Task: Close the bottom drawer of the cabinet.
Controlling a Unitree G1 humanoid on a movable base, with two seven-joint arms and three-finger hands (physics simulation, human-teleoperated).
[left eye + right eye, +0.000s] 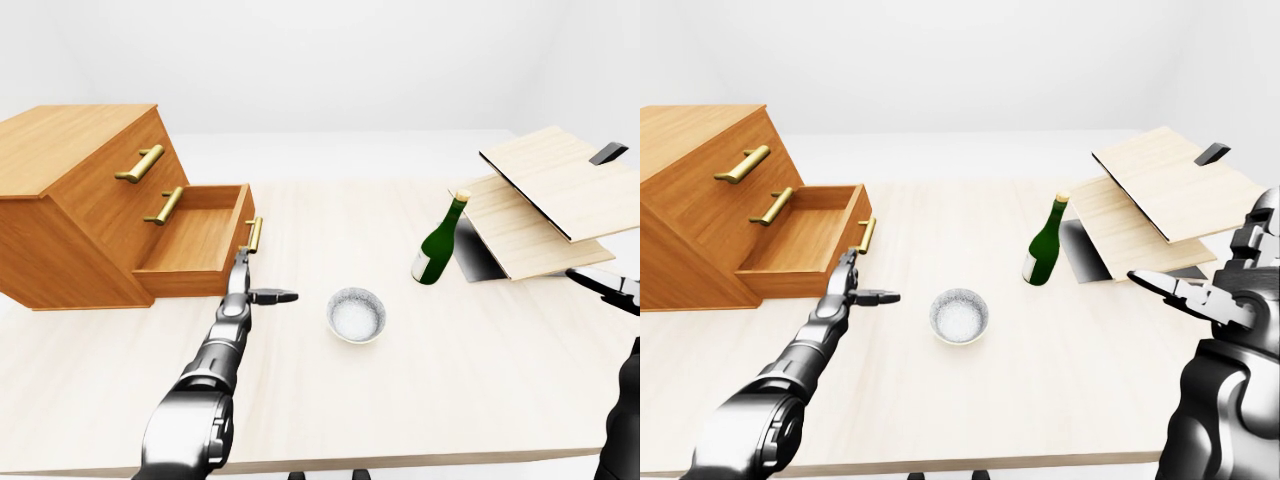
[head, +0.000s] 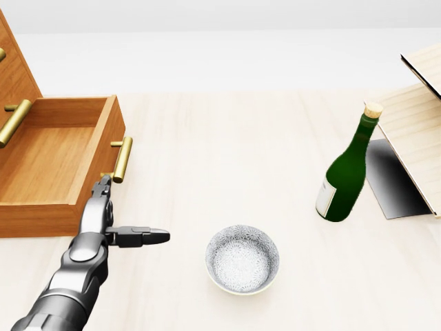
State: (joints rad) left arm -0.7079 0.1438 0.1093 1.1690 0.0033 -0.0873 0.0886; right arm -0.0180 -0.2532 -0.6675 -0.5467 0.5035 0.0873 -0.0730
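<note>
The wooden cabinet [image 1: 70, 190] stands at the left of the left-eye view. Its bottom drawer [image 2: 48, 158] is pulled out and nothing shows inside. A brass handle [image 2: 122, 159] sits on the drawer's front panel [image 2: 114, 134]. My left hand [image 2: 131, 210] is open, with the fingers [image 2: 103, 189] stretched toward the lower end of that panel, just below the handle, and the thumb pointing right. Whether the fingertips touch the panel I cannot tell. My right hand [image 1: 1200, 295] hovers open at the right edge of the right-eye view, far from the cabinet, holding nothing.
A patterned bowl [image 2: 242, 259] sits on the table right of my left hand. A green corked bottle [image 2: 346, 169] stands further right, beside leaning wooden boards [image 2: 413, 131]. The table's near edge [image 1: 400, 462] runs along the bottom of the left-eye view.
</note>
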